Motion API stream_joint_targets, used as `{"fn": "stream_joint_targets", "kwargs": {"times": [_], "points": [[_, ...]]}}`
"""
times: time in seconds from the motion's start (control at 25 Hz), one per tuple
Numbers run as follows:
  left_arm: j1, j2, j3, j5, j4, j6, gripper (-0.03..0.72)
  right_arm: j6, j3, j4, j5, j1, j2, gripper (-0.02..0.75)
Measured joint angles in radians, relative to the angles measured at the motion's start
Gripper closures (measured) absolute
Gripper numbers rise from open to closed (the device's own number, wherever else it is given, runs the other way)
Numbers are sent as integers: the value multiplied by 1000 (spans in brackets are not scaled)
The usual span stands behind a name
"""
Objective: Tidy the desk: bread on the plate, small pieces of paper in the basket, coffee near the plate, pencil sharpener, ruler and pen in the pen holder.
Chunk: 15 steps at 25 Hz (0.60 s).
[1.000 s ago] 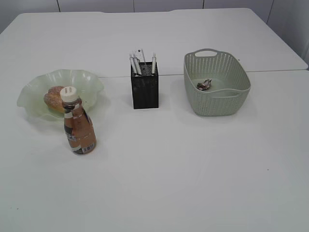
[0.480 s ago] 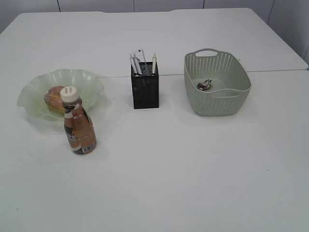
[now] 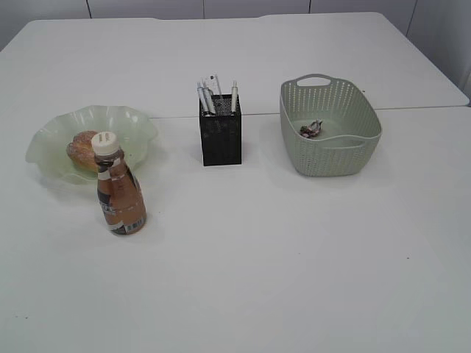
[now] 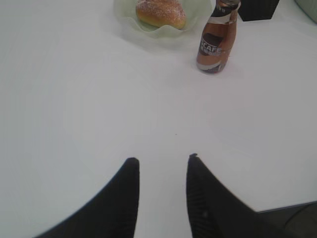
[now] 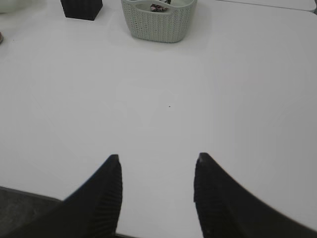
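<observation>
Looking tidy: bread (image 3: 82,148) sits in the plate (image 3: 132,119) far left, coffee (image 3: 119,187) just beside it, pens in the pen holder (image 3: 221,138), paper scrap in the basket (image 3: 331,158). Left gripper (image 4: 161,166) and right gripper (image 5: 157,166) hover with fingers apart, empty, over bare near table (image 3: 294,279); best they hold back here, plenty of room.

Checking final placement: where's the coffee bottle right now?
In the exterior view the coffee stands upright on the left of the desk, just in front of the plate holding the bread.

The right gripper (image 5: 156,163) hangs open and empty over the desk (image 5: 168,106); basket (image 5: 158,20) and pen holder (image 5: 81,7) lie far ahead.
</observation>
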Motion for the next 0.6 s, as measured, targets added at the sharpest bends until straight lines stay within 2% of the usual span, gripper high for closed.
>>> {"fn": "stream_joint_targets", "kwargs": {"times": [0.4,0.6], "points": [[2,0,0,0,0,6,448,-1,0,0,0,-93,0,386],[39,0,0,0,0,8,448,-1,0,0,0,-131,0,386]]}}
